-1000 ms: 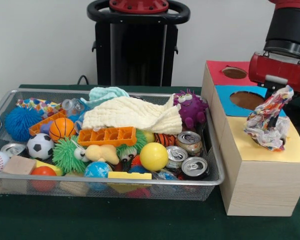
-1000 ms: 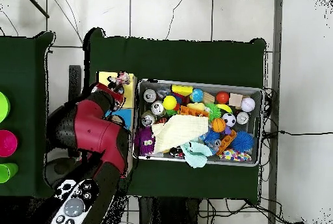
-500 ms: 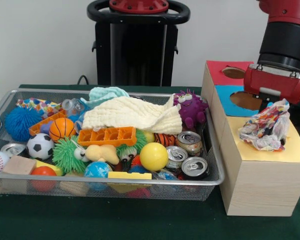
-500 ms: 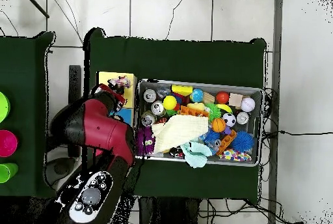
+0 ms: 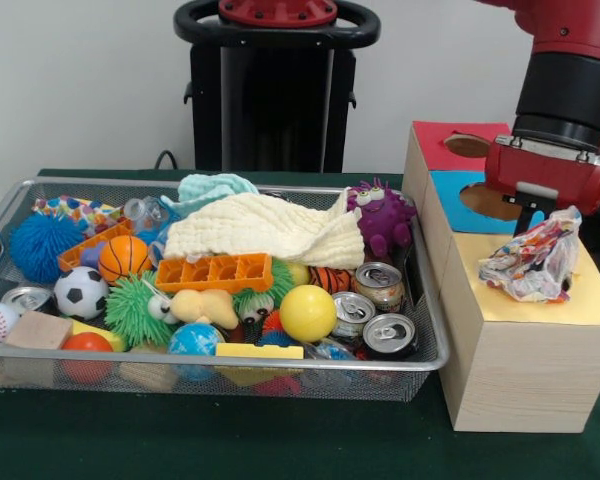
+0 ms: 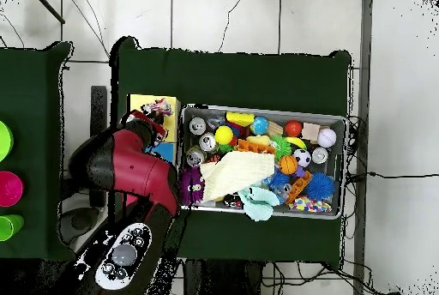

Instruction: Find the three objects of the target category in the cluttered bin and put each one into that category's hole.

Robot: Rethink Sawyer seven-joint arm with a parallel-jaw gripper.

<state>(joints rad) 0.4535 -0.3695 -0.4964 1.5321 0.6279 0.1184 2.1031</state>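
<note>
Seemingly mid-drop, the patterned cloth lies crumpled on the yellow top of the wooden box, probably because its hole sits there, hidden beneath the soft, wrinkled folds. Above it the gripper touches the cloth's upper edge; whether it pinches or has let go I cannot tell. Cream and teal cloths remain along the mesh bin's far edge

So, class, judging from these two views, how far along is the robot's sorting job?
Done: nothing provably. The crumpled multicoloured patterned cloth lies on the wooden box's yellow section, not visibly down its hole. In hand: that cloth, just under the gripper. Left: the cream muslin cloth and pale blue cloth remain in the wire mesh bin.
</note>
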